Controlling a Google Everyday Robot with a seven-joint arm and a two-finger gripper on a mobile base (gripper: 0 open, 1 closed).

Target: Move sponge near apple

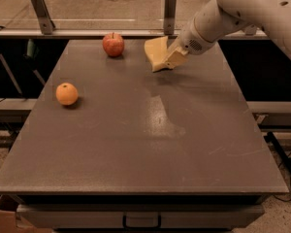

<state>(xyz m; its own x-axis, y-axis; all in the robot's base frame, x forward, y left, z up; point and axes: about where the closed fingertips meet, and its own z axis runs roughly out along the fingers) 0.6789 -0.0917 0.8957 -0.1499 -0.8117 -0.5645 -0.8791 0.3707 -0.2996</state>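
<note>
Claw (170, 59) clamped on sponge (155, 51), held over far tabletop (136, 149), with apple (113, 44) close by on its left, not touching.

We can read no text, label or number anywhere. The gripper (172, 59) holds the sponge (155, 51) over the table (136, 149), far side

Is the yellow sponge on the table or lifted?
Lifted: the gripper, at the far edge of the table, clamps the sponge, tilted, with its shadow below.
</note>
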